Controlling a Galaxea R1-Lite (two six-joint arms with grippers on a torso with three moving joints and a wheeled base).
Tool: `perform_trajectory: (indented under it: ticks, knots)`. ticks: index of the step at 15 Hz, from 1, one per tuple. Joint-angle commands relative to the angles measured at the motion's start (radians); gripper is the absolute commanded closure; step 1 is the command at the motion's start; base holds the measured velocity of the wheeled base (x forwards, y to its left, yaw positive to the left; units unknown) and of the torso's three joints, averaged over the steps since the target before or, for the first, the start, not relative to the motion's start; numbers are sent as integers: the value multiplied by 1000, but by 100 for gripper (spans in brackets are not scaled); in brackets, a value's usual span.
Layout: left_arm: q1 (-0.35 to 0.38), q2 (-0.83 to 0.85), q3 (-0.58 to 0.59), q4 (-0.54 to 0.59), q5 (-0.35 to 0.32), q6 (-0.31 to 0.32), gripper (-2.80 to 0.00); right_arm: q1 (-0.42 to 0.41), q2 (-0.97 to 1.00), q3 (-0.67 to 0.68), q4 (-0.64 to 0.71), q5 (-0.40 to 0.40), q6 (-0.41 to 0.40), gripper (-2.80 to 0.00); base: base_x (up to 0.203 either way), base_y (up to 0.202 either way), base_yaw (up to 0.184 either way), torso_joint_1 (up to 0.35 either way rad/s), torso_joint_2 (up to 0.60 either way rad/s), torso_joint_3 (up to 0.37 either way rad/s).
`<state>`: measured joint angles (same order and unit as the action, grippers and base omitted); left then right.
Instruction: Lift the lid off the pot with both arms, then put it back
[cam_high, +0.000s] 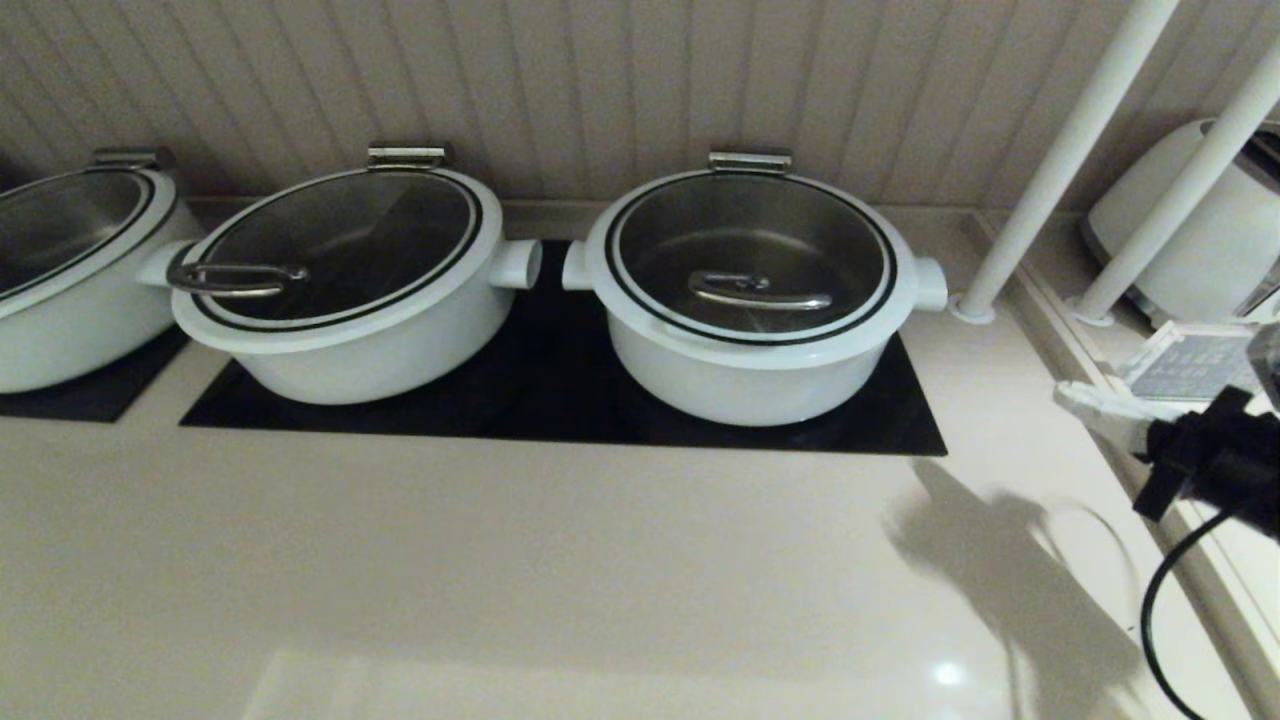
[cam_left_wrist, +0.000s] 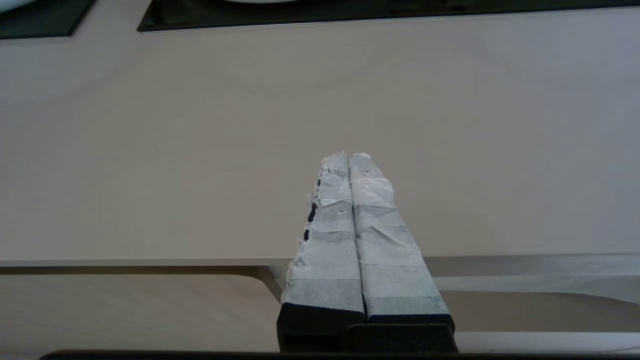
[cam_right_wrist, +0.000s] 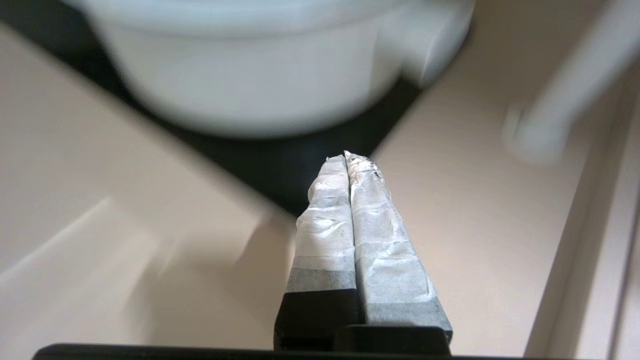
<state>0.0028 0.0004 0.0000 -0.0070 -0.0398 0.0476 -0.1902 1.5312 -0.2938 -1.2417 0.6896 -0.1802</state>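
The pot (cam_high: 750, 370) is wide and white and stands on the right of the black cooktop (cam_high: 560, 410). The lid (cam_high: 750, 250) lies closed on it, with a low steel handle (cam_high: 758, 291) toward its front and a steel hinge (cam_high: 750, 160) at the back. My right gripper (cam_high: 1080, 398) is shut and empty at the far right, above the counter and apart from the pot. In the right wrist view its tips (cam_right_wrist: 346, 156) point at the pot's side (cam_right_wrist: 260, 75) and side knob (cam_right_wrist: 435, 40). My left gripper (cam_left_wrist: 348, 156) is shut and empty over the counter's front edge, out of the head view.
A like white pot (cam_high: 350, 340) with a rim loop handle (cam_high: 235, 278) stands left of the task pot, and a third pot (cam_high: 60, 290) at far left. Two white poles (cam_high: 1060, 160), a white appliance (cam_high: 1190, 230) and a small card (cam_high: 1185, 365) are at the right.
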Motion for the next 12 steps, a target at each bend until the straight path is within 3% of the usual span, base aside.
perform_trajectory:
  ticks: [1, 4, 9, 10, 12]
  knots:
    - [0, 0, 0, -1, 0, 0, 0, -17, -75, 120, -8, -4, -1, 0, 0, 0, 0, 0, 0, 0]
    - [0, 0, 0, -1, 0, 0, 0, -24, -202, 276, 4, -34, 4, 0, 0, 0, 0, 0, 0, 0]
    - [0, 0, 0, -1, 0, 0, 0, -11, -505, 292, 250, -58, 7, 0, 0, 0, 0, 0, 0, 0]
    - [0, 0, 0, -1, 0, 0, 0, 31, -510, 293, 265, -105, 13, 0, 0, 0, 0, 0, 0, 0]
    - [0, 0, 0, -1, 0, 0, 0, 120, -519, 294, 308, -282, 41, 0, 0, 0, 0, 0, 0, 0]
